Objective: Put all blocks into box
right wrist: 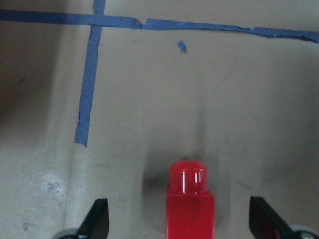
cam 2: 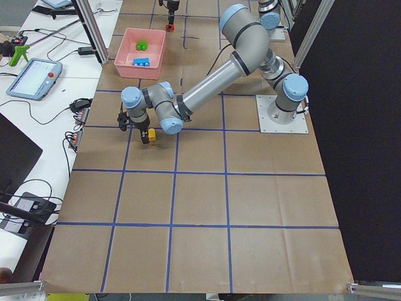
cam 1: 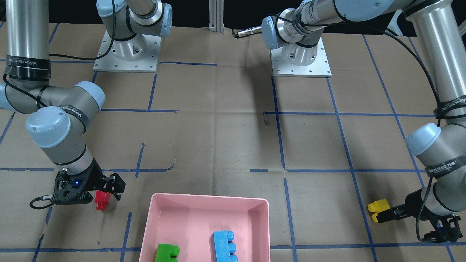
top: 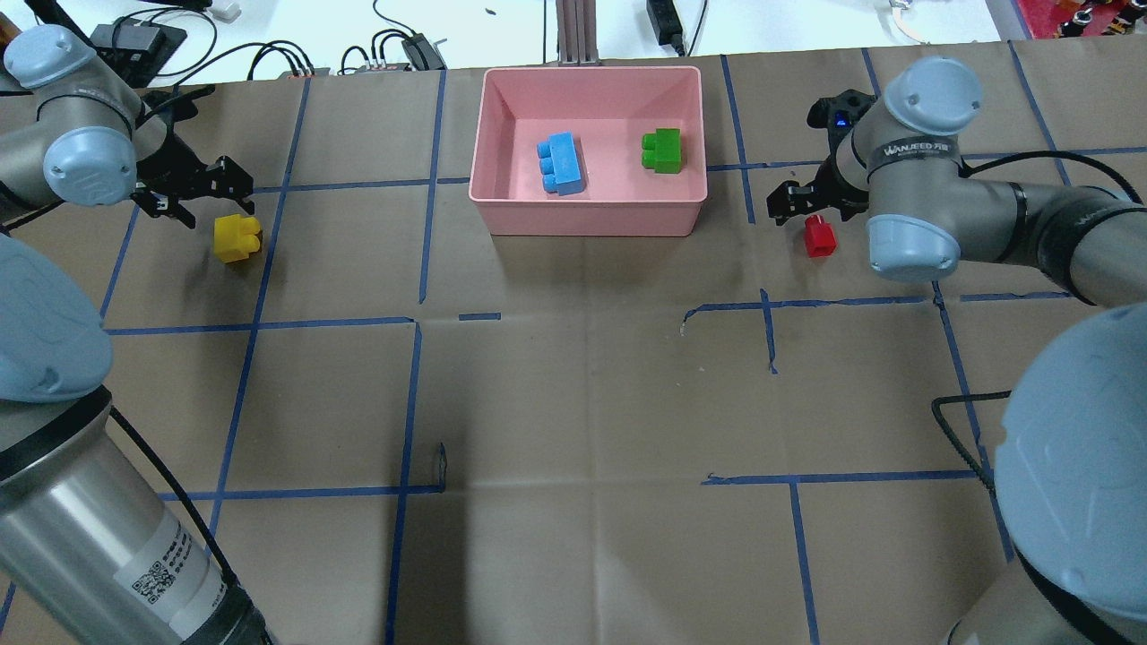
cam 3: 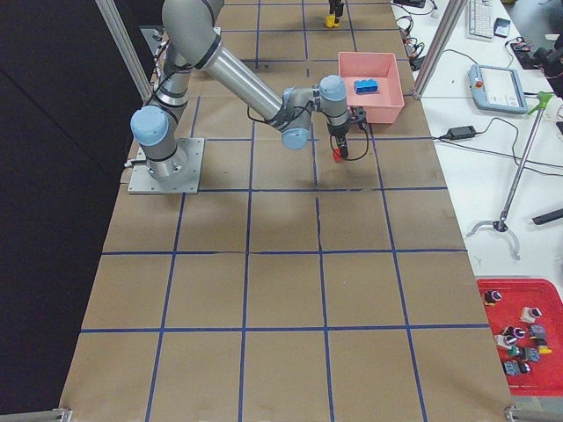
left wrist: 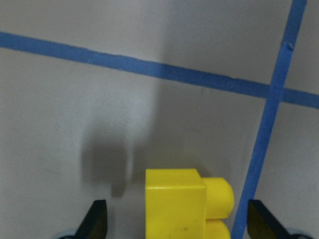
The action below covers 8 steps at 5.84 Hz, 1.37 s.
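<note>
The pink box (top: 591,224) stands at the far middle of the table and holds the light-blue three-stud block (top: 562,164) and the green two-stud block (top: 661,150). The yellow block (top: 237,238) lies on the table to the box's left. My left gripper (top: 202,193) is open just over it; in the left wrist view the yellow block (left wrist: 182,204) sits between the spread fingertips (left wrist: 97,221), untouched. The small red block (top: 818,236) lies to the box's right. My right gripper (top: 811,204) is open over it; the red block (right wrist: 189,199) sits between its fingertips (right wrist: 97,221).
The brown paper table cover carries blue tape grid lines (top: 421,322). The arm bases (cam 1: 127,54) stand at the robot's side. Cables and devices (top: 394,49) lie beyond the table's far edge, behind the box.
</note>
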Motion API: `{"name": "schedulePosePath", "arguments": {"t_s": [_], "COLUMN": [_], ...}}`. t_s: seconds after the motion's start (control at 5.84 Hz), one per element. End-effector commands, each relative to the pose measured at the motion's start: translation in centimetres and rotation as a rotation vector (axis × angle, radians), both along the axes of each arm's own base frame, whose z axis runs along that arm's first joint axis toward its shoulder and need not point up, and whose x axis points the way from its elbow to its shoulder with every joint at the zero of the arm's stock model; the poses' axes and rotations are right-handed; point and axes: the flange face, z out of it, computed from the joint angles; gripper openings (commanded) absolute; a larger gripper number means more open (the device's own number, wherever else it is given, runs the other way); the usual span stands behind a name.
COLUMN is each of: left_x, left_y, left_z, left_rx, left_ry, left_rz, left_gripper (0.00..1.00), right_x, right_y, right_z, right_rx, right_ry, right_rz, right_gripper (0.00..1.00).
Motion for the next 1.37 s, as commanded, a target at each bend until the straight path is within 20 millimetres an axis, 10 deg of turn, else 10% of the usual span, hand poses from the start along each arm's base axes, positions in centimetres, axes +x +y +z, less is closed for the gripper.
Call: {"name": "schedulePosePath", "arguments": {"t_s": [0.0, 0.34, 0.68, 0.86, 1.2], "left_x": [-0.1, -0.1, 0.0, 0.2, -1.6], "left_y": [0.3, 0.4, 0.2, -0.3, -0.6], "left_z": [-0.2, 0.0, 0.7, 2.5, 11.6], "left_rx": [0.007, 0.01, 0.005, -0.023, -0.084], "left_ry": [0.003, 0.004, -0.005, -0.019, -0.055], "left_rz": [-0.001, -0.001, -0.001, -0.001, -0.026], "left_gripper": [0.84, 0.5, 0.2, 0.16, 0.16], "right_x": [-0.5, -0.6, -0.5, -0.5, -0.7], "right_y": [0.1, -0.1, 0.0, 0.0, -0.9], "right_z": [-1.2, -1.1, -1.3, -1.5, 0.7], "right_rx": [0.023, 0.02, 0.027, 0.03, 0.0], "right_ry": [0.036, 0.044, 0.049, 0.048, 0.054], "right_rz": [-0.003, -0.007, -0.006, -0.006, -0.006], "right_gripper": [1.0, 0.96, 0.3, 0.07, 0.06]}}
